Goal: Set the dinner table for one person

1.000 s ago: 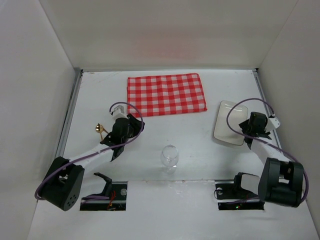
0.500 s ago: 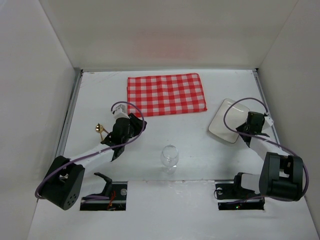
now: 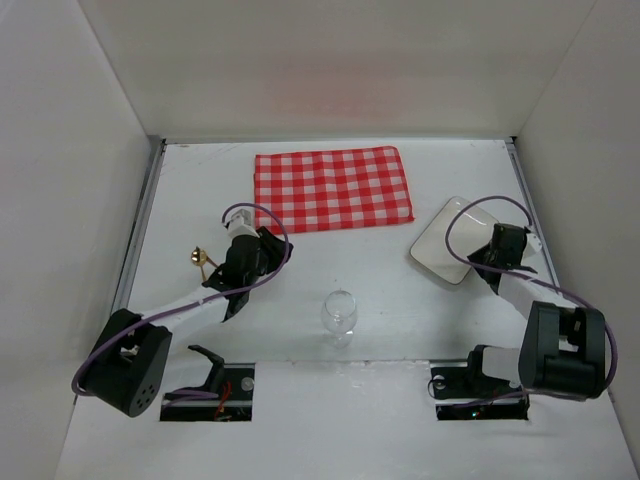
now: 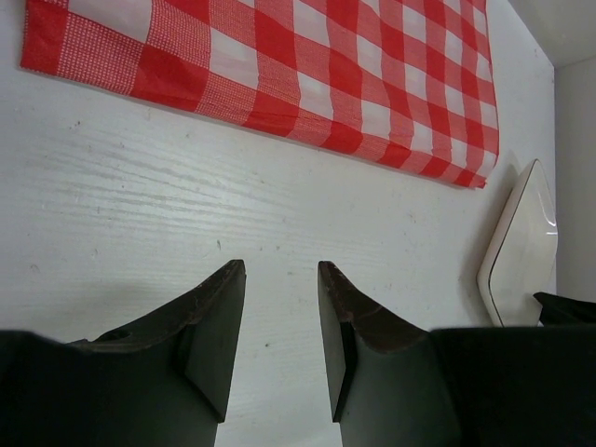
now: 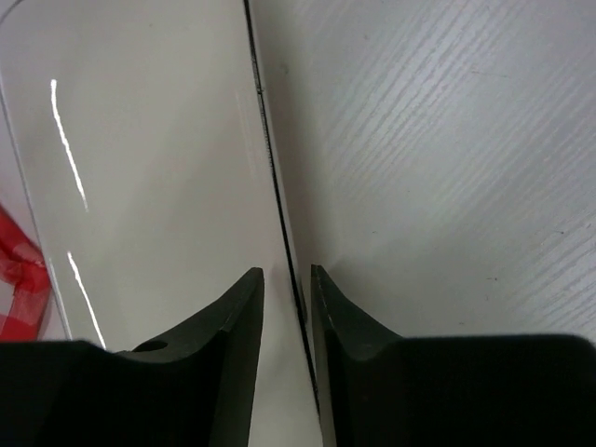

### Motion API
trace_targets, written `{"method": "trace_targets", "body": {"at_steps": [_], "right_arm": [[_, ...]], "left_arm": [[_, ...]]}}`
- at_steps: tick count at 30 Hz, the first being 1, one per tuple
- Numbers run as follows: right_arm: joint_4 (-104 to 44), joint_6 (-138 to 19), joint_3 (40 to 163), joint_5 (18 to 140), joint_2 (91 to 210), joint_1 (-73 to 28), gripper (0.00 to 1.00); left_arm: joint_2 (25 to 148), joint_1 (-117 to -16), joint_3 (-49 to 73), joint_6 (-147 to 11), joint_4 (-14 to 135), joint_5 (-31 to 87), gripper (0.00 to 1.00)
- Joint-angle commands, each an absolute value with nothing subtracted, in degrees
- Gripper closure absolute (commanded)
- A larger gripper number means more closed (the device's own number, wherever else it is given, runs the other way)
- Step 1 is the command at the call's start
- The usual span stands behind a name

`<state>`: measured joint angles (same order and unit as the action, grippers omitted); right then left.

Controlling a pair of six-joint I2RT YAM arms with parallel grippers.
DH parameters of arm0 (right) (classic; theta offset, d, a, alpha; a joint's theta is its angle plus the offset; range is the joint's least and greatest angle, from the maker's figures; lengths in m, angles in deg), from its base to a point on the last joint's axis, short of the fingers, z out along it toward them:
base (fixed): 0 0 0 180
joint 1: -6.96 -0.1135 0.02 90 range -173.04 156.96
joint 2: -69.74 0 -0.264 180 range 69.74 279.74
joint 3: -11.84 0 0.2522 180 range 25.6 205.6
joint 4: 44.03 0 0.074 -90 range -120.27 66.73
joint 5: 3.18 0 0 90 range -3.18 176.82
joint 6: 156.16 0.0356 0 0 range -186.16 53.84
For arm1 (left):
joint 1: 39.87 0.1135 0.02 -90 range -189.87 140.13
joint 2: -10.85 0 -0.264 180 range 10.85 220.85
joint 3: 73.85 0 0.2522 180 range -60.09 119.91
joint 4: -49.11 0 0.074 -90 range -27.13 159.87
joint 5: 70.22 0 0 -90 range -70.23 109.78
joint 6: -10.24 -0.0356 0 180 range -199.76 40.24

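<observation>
The dinner table [image 3: 380, 290] is a matte white top. A white rectangular plate [image 3: 445, 245] lies at its right, turned cornerwise. My right gripper [image 3: 487, 258] is shut on the plate's near right rim; in the right wrist view the plate [image 5: 149, 168] has its dark edge running between the jaws of the right gripper [image 5: 287, 273]. My left gripper [image 3: 262, 243] hovers left of centre, open with only bare table [image 4: 140, 205] between the jaws of the left gripper [image 4: 281, 272]. A red-and-white checked cloth [image 3: 333, 187] lies flat at the back.
A clear wine glass [image 3: 339, 315] stands upright near the front middle. A small gold item [image 3: 200, 260] lies left of the left arm. Metal rails run along both side edges, with white walls behind them. The left wrist view catches the cloth [image 4: 279, 65] and plate [image 4: 521, 247].
My right gripper has closed on the plate's rim, and the plate has turned cornerwise and slid a little left and away. The left arm has barely moved.
</observation>
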<state>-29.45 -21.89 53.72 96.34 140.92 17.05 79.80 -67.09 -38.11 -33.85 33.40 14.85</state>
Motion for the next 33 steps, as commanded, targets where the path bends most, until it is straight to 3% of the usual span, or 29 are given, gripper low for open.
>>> {"method": "trace_targets", "body": {"at_steps": [1,4,8,10,13,16,27,33], "right_arm": [[-33.87,-21.07,54.6,95.52,143.74,17.29,0.72],[-33.61,-20.73,53.2,96.13,143.4,17.12,0.85],[-32.03,-19.24,50.04,97.01,139.62,13.26,0.88],[-30.97,-18.0,48.63,97.28,136.64,11.76,0.81],[-31.5,-17.65,46.43,98.5,131.45,10.17,0.51],[-31.49,-20.01,46.78,100.35,129.42,10.96,0.45],[-41.86,-20.11,50.65,94.56,143.73,16.49,0.48],[-44.68,-19.06,50.21,92.18,146.03,18.87,0.6]], "left_arm": [[79.93,-66.81,-38.38,-34.06,30.62,15.12,0.65],[79.76,-66.72,-38.47,-34.23,30.7,14.77,0.65],[79.5,-66.63,-38.47,-34.15,30.79,14.68,0.65],[79.67,-66.8,-38.47,-34.15,30.79,14.68,0.65],[80.02,-66.72,-38.47,-34.06,30.7,14.77,0.65],[80.11,-66.72,-38.47,-34.06,30.62,14.94,0.66],[80.81,-66.98,-38.38,-34.23,30.44,14.5,0.66],[80.55,-66.81,-38.38,-34.23,30.35,14.76,0.66]]}}
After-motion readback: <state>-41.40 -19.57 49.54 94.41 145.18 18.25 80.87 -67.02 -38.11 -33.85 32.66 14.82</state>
